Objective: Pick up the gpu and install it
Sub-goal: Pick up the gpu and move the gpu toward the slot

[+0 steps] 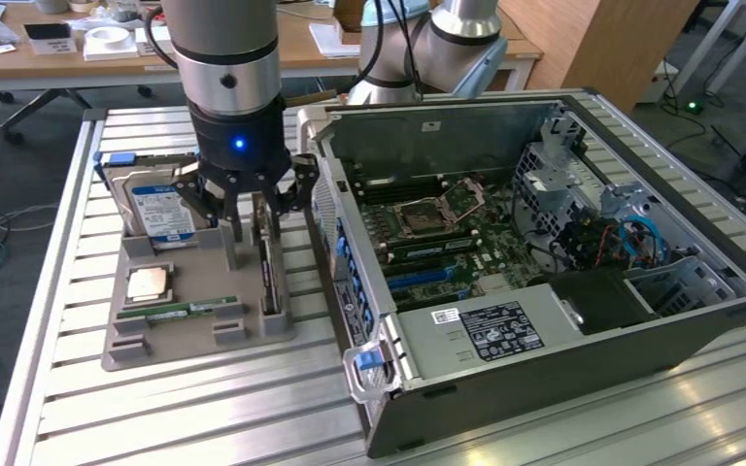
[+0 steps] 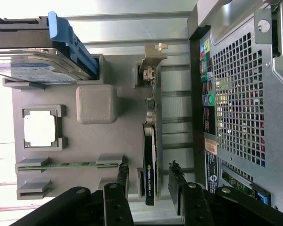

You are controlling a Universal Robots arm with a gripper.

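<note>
The gpu (image 1: 269, 275) stands on edge in a slot of the grey holder tray (image 1: 127, 351), next to the open computer case (image 1: 503, 340). In the wrist view the gpu (image 2: 149, 155) is a thin dark card with a silver bracket (image 2: 152, 59) at its far end. My gripper (image 1: 252, 225) hangs over the card's middle. It is open, one finger on each side of the card, with a gap on both sides. From the wrist, the gripper (image 2: 148, 173) straddles the card and its fingertips (image 2: 123, 173) stay clear of it.
On the same tray are a hard drive with a blue label (image 1: 159, 206), a square processor (image 1: 151, 283) and a green memory stick (image 1: 194, 310). The case lies open with the motherboard (image 1: 445, 238) exposed. A slatted metal table (image 1: 218, 408) carries everything.
</note>
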